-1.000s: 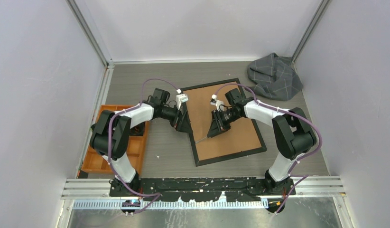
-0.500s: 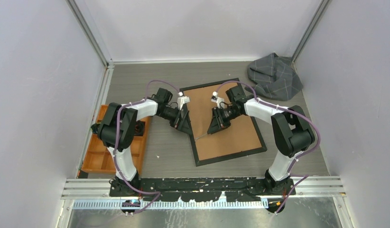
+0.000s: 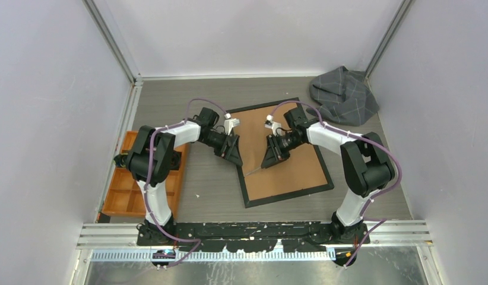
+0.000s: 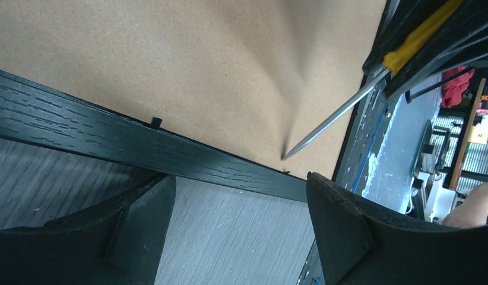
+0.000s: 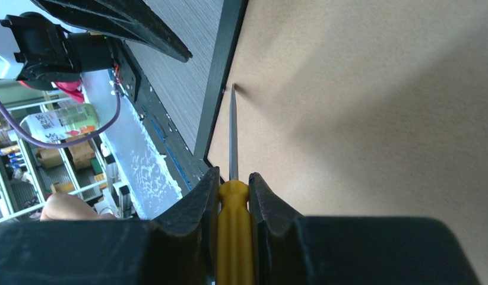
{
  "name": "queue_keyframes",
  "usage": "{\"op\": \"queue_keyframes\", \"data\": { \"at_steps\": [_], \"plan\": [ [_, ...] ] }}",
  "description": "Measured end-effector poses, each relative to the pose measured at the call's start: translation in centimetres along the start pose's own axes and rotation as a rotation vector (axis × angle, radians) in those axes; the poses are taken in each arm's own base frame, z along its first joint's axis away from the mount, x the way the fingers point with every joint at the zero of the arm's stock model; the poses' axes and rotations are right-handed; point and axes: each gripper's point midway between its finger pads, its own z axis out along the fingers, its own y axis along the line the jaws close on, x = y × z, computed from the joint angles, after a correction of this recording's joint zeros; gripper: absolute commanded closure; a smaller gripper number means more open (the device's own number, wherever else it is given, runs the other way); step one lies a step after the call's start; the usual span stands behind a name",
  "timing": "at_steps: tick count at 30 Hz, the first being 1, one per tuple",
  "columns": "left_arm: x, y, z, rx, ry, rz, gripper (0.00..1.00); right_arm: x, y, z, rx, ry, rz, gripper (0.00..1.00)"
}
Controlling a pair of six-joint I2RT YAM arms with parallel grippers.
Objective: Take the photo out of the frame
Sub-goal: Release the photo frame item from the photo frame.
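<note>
The left gripper (image 4: 240, 191) holds its two black fingers (image 4: 342, 231) spread apart above the grey desk (image 4: 230, 243), just short of the black border of the frame (image 4: 111, 142), while a yellow-handled screwdriver (image 4: 342, 110) rests its tip on the brown backing board (image 4: 188, 65) beside that border.

One frame (image 3: 292, 173) is counted in the middle, one screwdriver (image 5: 232, 136) over it, one orange tray (image 3: 120, 197) at the near left and one grey cloth (image 3: 344, 95) at the far right. Two arms are counted: the left arm (image 3: 170, 136) and the right arm (image 3: 336, 139).
</note>
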Motion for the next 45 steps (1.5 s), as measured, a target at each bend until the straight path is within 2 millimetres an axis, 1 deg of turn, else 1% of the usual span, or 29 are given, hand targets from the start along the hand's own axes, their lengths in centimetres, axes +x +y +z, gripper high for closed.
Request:
{"op": "queue_keyframes", "data": {
  "at_steps": [3, 5, 6, 8, 10, 12, 14, 15, 17, 18, 19, 20, 21, 22, 23, 25, 28, 30, 32, 33, 34, 37, 38, 40, 43, 45],
  "plan": [
    [0.0, 0.0, -0.1, -0.013, 0.004, 0.005, 0.15, -0.2, -0.3, -1.1, 0.011, -0.020, 0.009, 0.99],
    [-0.2, 0.1, -0.4, -0.032, 0.000, 0.020, 0.14, -1.0, -0.8, -2.6, 0.025, -0.068, 0.019, 0.99],
    [-0.3, 0.1, -0.8, -0.041, -0.008, 0.027, 0.13, -1.5, -1.1, -3.7, 0.037, -0.104, 0.020, 0.99],
    [-1.0, 0.0, -2.0, -0.065, -0.035, 0.037, 0.07, -2.7, -1.5, -6.2, 0.076, -0.189, 0.016, 0.99],
    [-2.4, -0.1, -3.9, -0.101, -0.086, 0.065, 0.02, -3.9, -1.9, -9.1, 0.138, -0.289, -0.002, 0.99],
    [-4.9, -0.3, -6.1, -0.153, -0.149, 0.125, 0.00, -4.9, -2.4, -12.1, 0.222, -0.397, -0.022, 0.99],
    [-8.3, -0.5, -8.1, -0.208, -0.217, 0.200, 0.00, -5.7, -3.0, -14.6, 0.303, -0.485, -0.035, 0.99],
    [-10.2, -0.7, -9.1, -0.235, -0.252, 0.244, 0.00, -6.0, -3.3, -15.6, 0.337, -0.518, -0.036, 0.99],
    [-13.3, -1.0, -10.3, -0.265, -0.295, 0.312, 0.00, -6.3, -3.8, -16.9, 0.386, -0.559, -0.034, 0.99],
    [-15.1, -1.2, -10.7, -0.277, -0.315, 0.351, 0.00, -6.4, -4.2, -17.4, 0.406, -0.575, -0.029, 0.99],
    [-17.5, -0.9, -11.0, -0.297, -0.336, 0.406, 0.00, -6.4, -4.6, -17.8, 0.424, -0.585, -0.023, 0.99],
    [-19.0, -0.4, -11.1, -0.317, -0.344, 0.439, 0.00, -6.4, -4.9, -18.0, 0.438, -0.590, -0.016, 0.99],
    [-20.1, 0.1, -11.1, -0.335, -0.345, 0.459, 0.00, -6.3, -5.2, -18.1, 0.445, -0.592, -0.010, 0.99],
    [-21.5, 1.2, -11.0, -0.365, -0.344, 0.487, 0.00, -6.2, -5.6, -18.2, 0.455, -0.596, 0.000, 0.99],
    [-22.8, 2.5, -10.7, -0.397, -0.339, 0.518, 0.00, -6.0, -5.9, -18.3, 0.459, -0.595, 0.011, 0.99],
    [-24.1, 5.4, -10.0, -0.458, -0.309, 0.551, 0.00, -5.7, -6.6, -18.7, 0.472, -0.605, 0.036, 0.99],
    [-23.7, 10.2, -8.4, -0.533, -0.216, 0.557, 0.00, -5.5, -7.2, -19.3, 0.485, -0.619, 0.059, 0.99],
    [-22.7, 13.1, -7.1, -0.568, -0.137, 0.556, 0.00, -5.4, -7.5, -19.8, 0.496, -0.632, 0.067, 0.99],
    [-21.4, 15.4, -6.2, -0.598, -0.057, 0.554, 0.00, -5.4, -7.4, -20.0, 0.501, -0.640, 0.063, 0.99],
    [-20.9, 16.0, -5.9, -0.605, -0.036, 0.551, 0.00, -5.4, -7.3, -20.1, 0.502, -0.643, 0.060, 0.99],
    [-20.8, 16.1, -5.8, -0.597, -0.024, 0.555, 0.01, -5.5, -7.2, -20.2, 0.502, -0.648, 0.055, 0.99],
    [-21.0, 16.6, -6.8, -0.662, 0.015, 0.593, 0.02, -5.6, -7.1, -20.3, 0.502, -0.657, 0.050, 0.99],
    [-21.0, 16.7, -6.8, -0.673, 0.023, 0.596, 0.02, -5.7, -7.0, -20.3, 0.502, -0.659, 0.049, 0.99],
    [-21.0, 16.8, -6.9, -0.700, 0.037, 0.600, 0.04, -5.7, -7.1, -20.3, 0.500, -0.660, 0.054, 0.99],
    [-20.9, 17.0, -7.2, -0.737, 0.049, 0.591, 0.10, -5.7, -7.0, -20.3, 0.496, -0.664, 0.060, 0.99],
    [-20.9, 17.0, -7.4, -0.765, 0.062, 0.585, 0.11, -5.7, -7.0, -20.3, 0.494, -0.666, 0.062, 0.99]
  ]
}}
